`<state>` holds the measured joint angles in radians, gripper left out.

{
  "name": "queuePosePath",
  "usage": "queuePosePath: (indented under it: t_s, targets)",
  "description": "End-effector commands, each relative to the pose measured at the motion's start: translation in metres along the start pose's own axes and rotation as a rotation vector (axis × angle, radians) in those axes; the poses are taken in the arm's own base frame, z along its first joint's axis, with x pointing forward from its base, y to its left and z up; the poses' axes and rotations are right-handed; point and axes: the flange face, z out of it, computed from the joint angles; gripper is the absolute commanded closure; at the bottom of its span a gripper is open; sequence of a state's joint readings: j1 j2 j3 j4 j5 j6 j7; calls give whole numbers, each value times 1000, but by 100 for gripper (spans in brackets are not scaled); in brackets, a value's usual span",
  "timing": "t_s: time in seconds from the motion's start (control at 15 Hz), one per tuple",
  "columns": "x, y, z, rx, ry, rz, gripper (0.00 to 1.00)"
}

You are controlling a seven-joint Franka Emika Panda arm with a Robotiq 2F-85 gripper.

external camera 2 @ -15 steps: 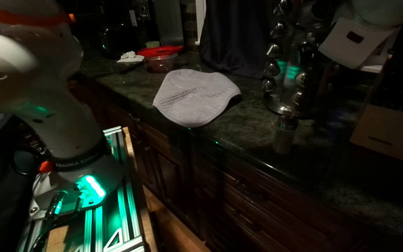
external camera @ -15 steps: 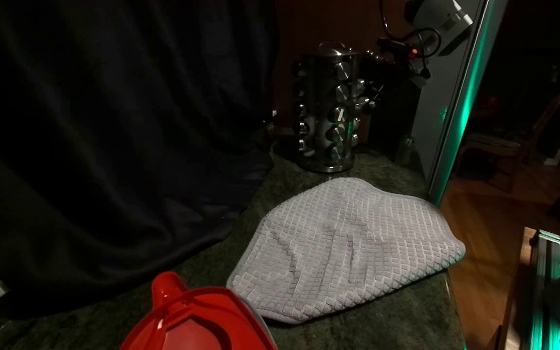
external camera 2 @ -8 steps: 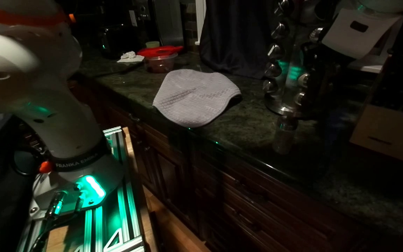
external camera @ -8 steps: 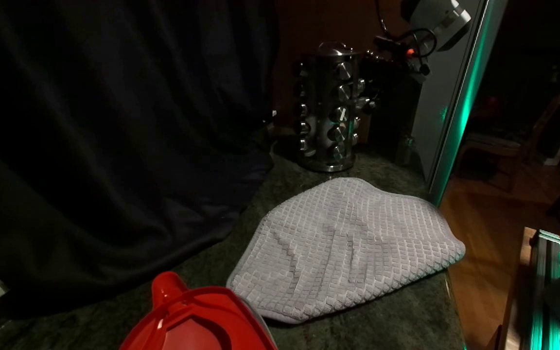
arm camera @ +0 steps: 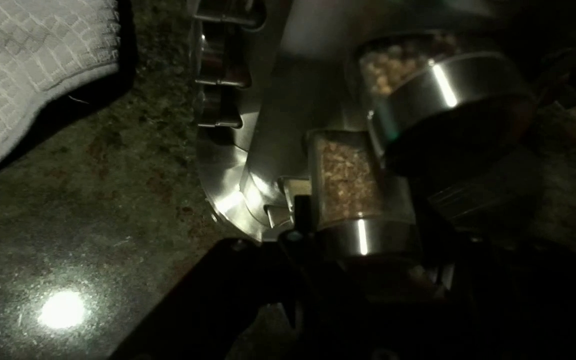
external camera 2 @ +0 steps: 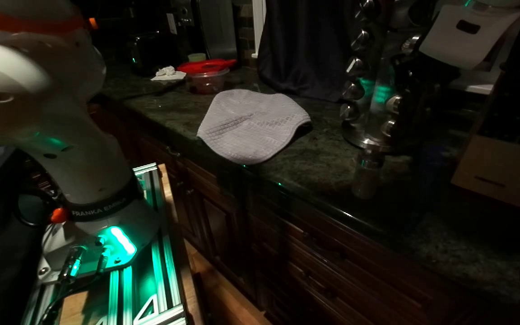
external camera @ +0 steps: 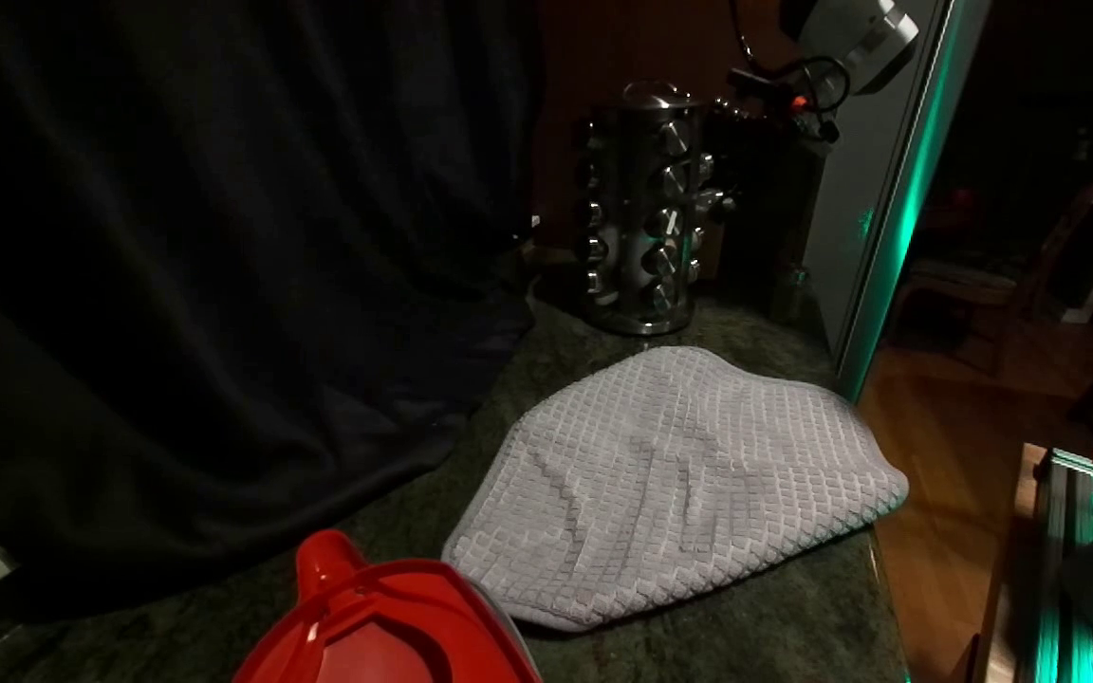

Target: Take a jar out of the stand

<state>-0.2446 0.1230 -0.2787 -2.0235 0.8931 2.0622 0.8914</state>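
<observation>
All views share the stand (external camera: 638, 211) — wrist nearest.

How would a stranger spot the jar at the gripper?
In the wrist view, go right from the grey cloth to the stand with its shiny base. Right of that base, at the gripper, is a glass jar with a silver cap. It holds brown flakes, unlike the upper jar with its rounder, paler grains.

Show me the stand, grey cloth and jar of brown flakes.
Stand (external camera: 643, 325), in an exterior view: round base.
Grey cloth (external camera: 684, 474), in an exterior view: creased middle.
Jar of brown flakes (arm camera: 350, 182), in the wrist view: glass side.
</observation>
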Motion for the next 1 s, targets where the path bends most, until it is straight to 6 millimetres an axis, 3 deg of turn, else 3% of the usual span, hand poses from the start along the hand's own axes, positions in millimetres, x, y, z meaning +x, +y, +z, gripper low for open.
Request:
queuePosePath:
  t_s: [0.0, 0.67, 0.73, 0.8, 0.87, 0.93]
  targets:
    - [2, -1, -13, 29, 69, 15, 75]
    - [-5, -4, -6, -5, 73, 10, 75]
    - [-6, -4, -5, -6, 72, 9, 71]
    - [-7, -4, -4, -8, 69, 6, 52]
    - [-8, -4, -3, -9, 68, 4, 43]
    - [-8, -4, -3, -9, 67, 4, 40]
